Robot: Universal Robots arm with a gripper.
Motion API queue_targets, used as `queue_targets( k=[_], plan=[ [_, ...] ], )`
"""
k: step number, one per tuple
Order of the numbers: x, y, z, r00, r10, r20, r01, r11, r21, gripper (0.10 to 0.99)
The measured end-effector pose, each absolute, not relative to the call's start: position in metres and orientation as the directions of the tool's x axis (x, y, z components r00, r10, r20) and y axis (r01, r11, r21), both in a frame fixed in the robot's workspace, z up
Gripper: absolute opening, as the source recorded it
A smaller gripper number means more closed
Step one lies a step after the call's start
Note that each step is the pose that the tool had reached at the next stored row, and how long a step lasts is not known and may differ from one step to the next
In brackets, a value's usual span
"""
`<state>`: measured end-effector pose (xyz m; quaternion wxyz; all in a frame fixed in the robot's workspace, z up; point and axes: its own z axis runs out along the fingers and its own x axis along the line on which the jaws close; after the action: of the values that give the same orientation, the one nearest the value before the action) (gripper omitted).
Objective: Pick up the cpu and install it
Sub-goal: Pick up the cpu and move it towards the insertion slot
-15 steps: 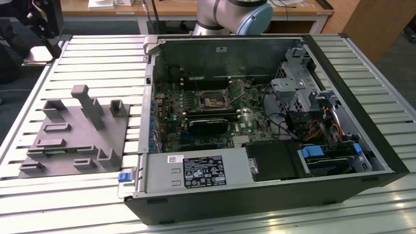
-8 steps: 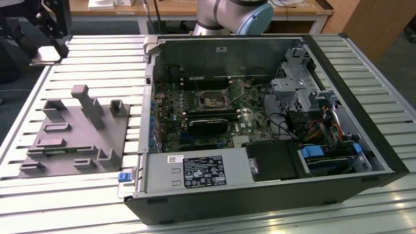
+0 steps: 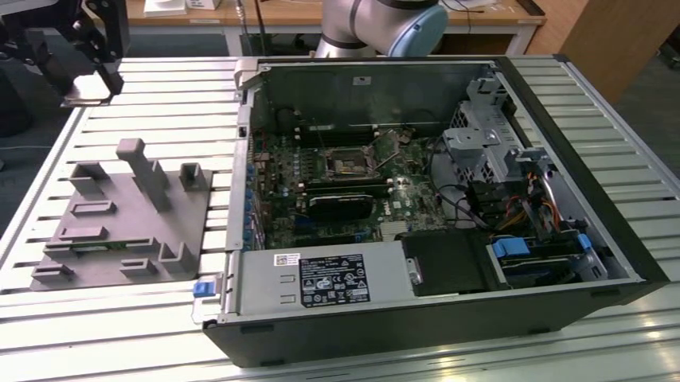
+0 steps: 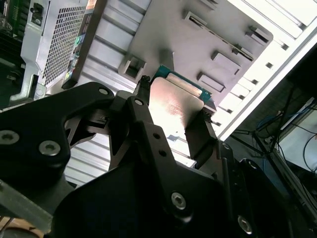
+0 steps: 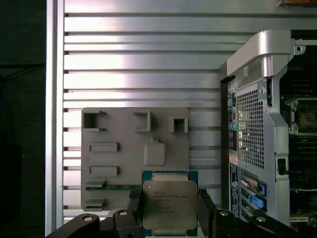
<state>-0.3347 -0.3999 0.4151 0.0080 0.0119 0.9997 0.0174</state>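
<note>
The gripper (image 5: 168,197) is clasping the cpu (image 5: 169,212) by its edges above the grey holder plate (image 5: 119,131), so the pickup looks done. The motherboard socket (image 3: 348,161) is seemingly sitting empty, with the installing not yet done.

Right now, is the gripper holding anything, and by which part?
Yes: the gripper holds the cpu, its fingers clamped on two opposite edges.
</note>
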Motion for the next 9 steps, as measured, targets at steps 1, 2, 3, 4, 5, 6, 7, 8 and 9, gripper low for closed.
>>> queue_targets(
  k=[1,2,3,4,5,6,7,8,9],
  plan=[
    [-0.3333,-0.3999,0.4151,-1.000,0.024,-0.015,0.024,0.999,0.035,0.537],
    [-0.3321,-0.3999,0.4151,-1.000,0.024,-0.015,0.024,0.999,0.035,0.537],
    [-0.3308,-0.3999,0.4151,-1.000,0.024,-0.015,0.024,0.999,0.035,0.537],
    [-0.3295,-0.3999,0.4151,-1.000,0.024,-0.015,0.024,0.999,0.035,0.537],
    [-0.3283,-0.3999,0.4151,-1.000,0.024,-0.015,0.024,0.999,0.035,0.537],
    [-0.3272,-0.3999,0.4152,-1.000,0.024,-0.015,0.024,0.999,0.035,0.537],
    [-0.3261,-0.3999,0.4151,-1.000,0.024,-0.015,0.024,0.999,0.035,0.537],
    [-0.3251,-0.3999,0.4151,-1.000,0.024,-0.016,0.024,0.999,0.035,0.537],
    [-0.3239,-0.3999,0.4151,-1.000,0.024,-0.015,0.024,0.999,0.035,0.537]
  ],
)
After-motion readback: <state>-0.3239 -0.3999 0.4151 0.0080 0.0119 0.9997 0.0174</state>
